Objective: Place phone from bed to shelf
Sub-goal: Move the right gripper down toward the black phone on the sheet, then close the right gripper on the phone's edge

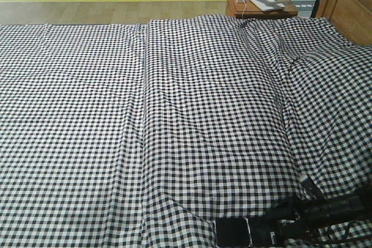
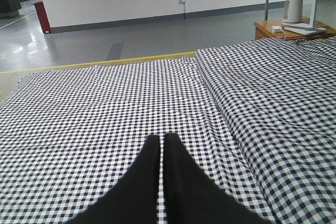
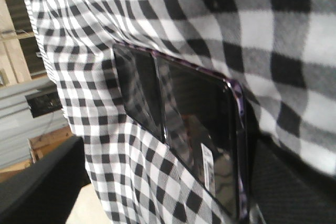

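Phone lies on the bed; low right claw spread wide at its edge; left claw closed, empty.

The bed has a small black-and-white check sheet. The phone is glossy black with a purplish edge and a white barcode sticker. The side table is reddish-brown, and the floor is grey with a yellow line
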Motion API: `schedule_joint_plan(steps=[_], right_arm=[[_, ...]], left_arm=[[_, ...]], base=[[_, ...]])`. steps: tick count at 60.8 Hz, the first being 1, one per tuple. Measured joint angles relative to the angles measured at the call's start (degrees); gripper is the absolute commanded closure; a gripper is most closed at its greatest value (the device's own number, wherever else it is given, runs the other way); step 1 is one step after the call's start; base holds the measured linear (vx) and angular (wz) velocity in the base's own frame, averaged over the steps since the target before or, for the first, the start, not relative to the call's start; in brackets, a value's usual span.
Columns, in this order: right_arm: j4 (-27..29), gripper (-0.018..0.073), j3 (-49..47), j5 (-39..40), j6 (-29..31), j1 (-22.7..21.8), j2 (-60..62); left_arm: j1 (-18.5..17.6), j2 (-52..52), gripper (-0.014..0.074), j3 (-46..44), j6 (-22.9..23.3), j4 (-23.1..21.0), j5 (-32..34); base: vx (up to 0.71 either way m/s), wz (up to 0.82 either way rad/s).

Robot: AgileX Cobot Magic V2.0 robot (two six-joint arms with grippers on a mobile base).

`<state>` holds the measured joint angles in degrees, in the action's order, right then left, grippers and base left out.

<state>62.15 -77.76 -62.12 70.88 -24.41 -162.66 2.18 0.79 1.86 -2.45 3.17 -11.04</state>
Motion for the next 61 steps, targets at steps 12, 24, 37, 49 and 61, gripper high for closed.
schedule_joint_plan(steps=[12,24,37,49,61], right_arm=[[1.51,-0.0034,-0.05,-0.83,0.72,0.43,-0.36],[1.83,-0.0034,-0.77,-0.83,1.52,4.7,-0.49],[2.06,-0.0034,-2.02,-0.83,1.57,8.44,-1.16],[2.93,-0.0033,-2.02,-0.83,1.57,8.79,-1.16],[3.14,0.0032,-2.02,-0.83,1.62,8.84,-1.16]], left_arm=[[0.0,0.0,0.0596,0.0,0.0,0.0,0.0],[0.0,0.0,0.0596,0.0,0.0,0.0,0.0],[0.0,0.0,0.0596,0.0,0.0,0.0,0.0],[0.0,0.0,0.0596,0.0,0.0,0.0,0.0],[0.0,0.0,0.0596,0.0,0.0,0.0,0.0]], base=[[0.0,0.0],[0.0,0.0],[0.0,0.0],[0.0,0.0],[0.0,0.0]])
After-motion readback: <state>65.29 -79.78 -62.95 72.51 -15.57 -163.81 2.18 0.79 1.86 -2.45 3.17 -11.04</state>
